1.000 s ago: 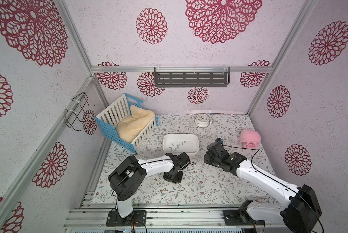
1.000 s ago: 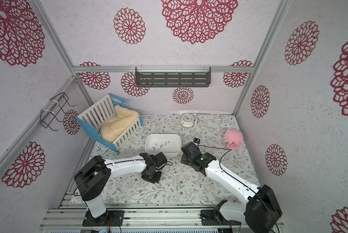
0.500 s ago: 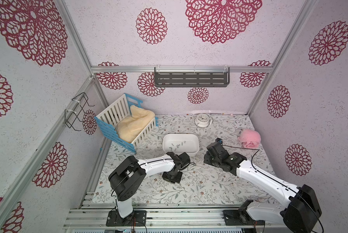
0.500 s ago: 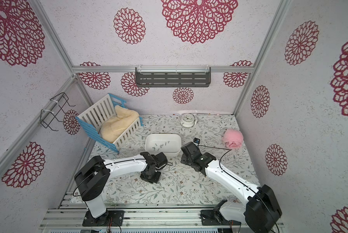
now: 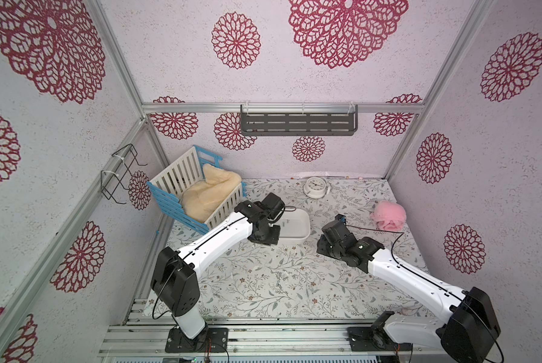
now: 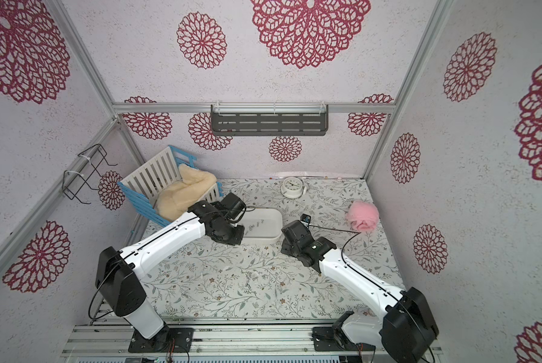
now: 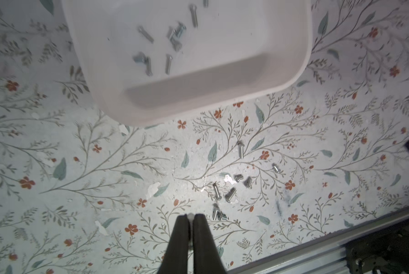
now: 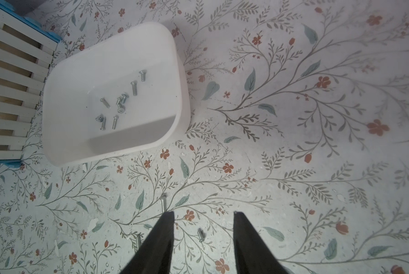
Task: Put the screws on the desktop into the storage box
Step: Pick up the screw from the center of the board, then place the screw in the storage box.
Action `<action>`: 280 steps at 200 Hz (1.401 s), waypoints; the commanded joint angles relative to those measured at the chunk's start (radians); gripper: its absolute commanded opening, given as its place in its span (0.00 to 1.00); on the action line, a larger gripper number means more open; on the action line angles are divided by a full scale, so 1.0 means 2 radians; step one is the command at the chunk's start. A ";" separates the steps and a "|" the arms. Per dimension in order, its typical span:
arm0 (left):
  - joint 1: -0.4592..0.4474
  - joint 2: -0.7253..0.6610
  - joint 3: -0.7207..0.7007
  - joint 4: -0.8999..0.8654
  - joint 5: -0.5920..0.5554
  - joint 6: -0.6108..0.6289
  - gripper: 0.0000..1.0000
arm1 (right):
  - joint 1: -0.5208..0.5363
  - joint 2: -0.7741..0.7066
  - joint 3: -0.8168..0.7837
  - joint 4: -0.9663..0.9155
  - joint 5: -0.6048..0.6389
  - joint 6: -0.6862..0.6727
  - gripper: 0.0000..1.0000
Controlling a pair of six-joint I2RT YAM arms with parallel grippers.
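In the left wrist view my left gripper (image 7: 191, 219) is shut on one silver screw (image 7: 190, 215), whose head shows at the fingertips. In both top views it hangs over the near-left edge of the white storage box (image 5: 298, 234) (image 6: 268, 237). Several screws (image 7: 172, 35) (image 8: 118, 104) lie inside the box. More screws (image 7: 229, 189) (image 5: 282, 278) (image 6: 254, 278) lie loose on the leafy desktop (image 5: 247, 292) in front of the box. My right gripper (image 8: 203, 213) (image 5: 323, 248) hovers open to the right of the box, with one screw (image 8: 201, 236) on the desktop below the gap.
A blue-and-white slatted crate (image 5: 169, 201) with cream fleece stands back left, clear of the box. A small white clock (image 5: 315, 187) sits by the back wall and a pink fluffy ball (image 5: 389, 215) at the right. A grey shelf (image 5: 298, 124) hangs on the back wall.
My left arm has lifted off the desktop and swung back toward the storage box, its jaws now pinched tight on the screw. The right arm has not moved.
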 commanded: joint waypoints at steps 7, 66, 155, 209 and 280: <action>0.033 0.044 0.097 -0.026 -0.009 0.035 0.03 | -0.004 0.006 0.026 0.009 -0.003 -0.009 0.45; 0.082 0.178 0.254 -0.047 0.018 0.045 0.04 | -0.005 0.009 0.024 0.013 -0.012 -0.008 0.45; 0.106 0.303 0.325 -0.046 0.045 0.036 0.04 | -0.005 0.000 0.013 0.016 -0.020 0.000 0.45; 0.109 0.335 0.327 -0.045 0.044 0.034 0.04 | -0.004 -0.002 0.007 0.023 -0.024 0.006 0.45; 0.110 0.358 0.320 -0.045 0.048 0.032 0.05 | -0.003 0.002 0.003 0.030 -0.029 0.008 0.45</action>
